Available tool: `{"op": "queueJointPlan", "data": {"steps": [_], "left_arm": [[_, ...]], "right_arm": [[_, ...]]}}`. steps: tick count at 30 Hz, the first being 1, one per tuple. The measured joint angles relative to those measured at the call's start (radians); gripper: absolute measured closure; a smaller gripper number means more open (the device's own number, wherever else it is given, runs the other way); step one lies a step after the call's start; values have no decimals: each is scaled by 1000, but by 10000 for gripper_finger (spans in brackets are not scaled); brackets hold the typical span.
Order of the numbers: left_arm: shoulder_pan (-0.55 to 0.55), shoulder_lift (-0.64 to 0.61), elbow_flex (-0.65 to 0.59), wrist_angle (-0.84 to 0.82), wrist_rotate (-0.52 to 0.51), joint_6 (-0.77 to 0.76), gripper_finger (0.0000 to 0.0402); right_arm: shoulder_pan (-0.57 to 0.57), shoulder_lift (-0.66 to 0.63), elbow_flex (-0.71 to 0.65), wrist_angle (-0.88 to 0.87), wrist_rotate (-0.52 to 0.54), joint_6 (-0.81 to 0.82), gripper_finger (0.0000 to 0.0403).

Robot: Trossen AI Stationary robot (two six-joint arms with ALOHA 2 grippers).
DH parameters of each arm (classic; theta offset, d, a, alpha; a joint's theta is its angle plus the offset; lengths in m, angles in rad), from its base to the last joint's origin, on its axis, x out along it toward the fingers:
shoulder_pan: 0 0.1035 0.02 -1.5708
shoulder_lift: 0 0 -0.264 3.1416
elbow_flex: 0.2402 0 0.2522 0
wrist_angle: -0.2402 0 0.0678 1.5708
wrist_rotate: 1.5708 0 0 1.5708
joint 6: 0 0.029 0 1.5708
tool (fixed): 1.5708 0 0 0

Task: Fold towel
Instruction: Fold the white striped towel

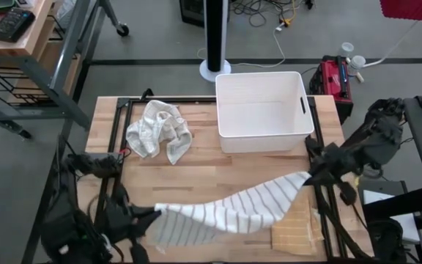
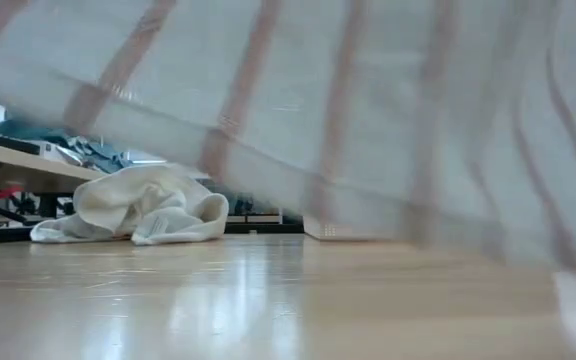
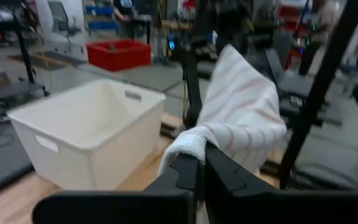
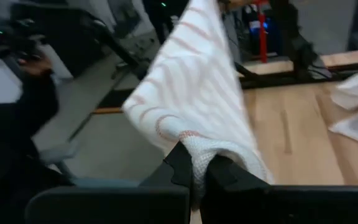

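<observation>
A white towel with thin dark stripes (image 1: 233,209) hangs stretched between my two grippers over the table's near edge, and it fills the top of the low view (image 2: 368,120). My left gripper (image 1: 154,213) is shut on its left end and my right gripper (image 1: 310,176) is shut on its right end. A second, crumpled white towel (image 1: 158,130) lies in a heap on the table at the far left. My left gripper pinches a bunched corner of the striped towel (image 3: 188,146) between its two fingers, coming nearly level from the table's left. The cloth runs away from the fingers toward the other arm, off the table. My right gripper pinches the opposite bunched corner (image 4: 199,148) between its two fingers, nearly level from the table's right. The towel spreads out beyond the fingers and sags in the middle (image 1: 218,220) between the two holds.
A white plastic bin (image 1: 262,110) stands at the table's far right. A folded tan cloth (image 1: 295,231) lies at the near right under the raised towel. Bare wood shows in the middle of the table (image 1: 218,169).
</observation>
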Motion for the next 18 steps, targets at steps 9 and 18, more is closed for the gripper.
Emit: {"op": "queueJointPlan", "data": {"steps": [9, 18], "left_arm": [[-5, -42, -3, 2, -19, 47, 401], [-11, -113, -4, -28, -21, 161, 401]], "right_arm": [[0, -15, 21, 36, -36, -28, 403], [-7, -26, 51, 30, 94, -215, 403]]}}
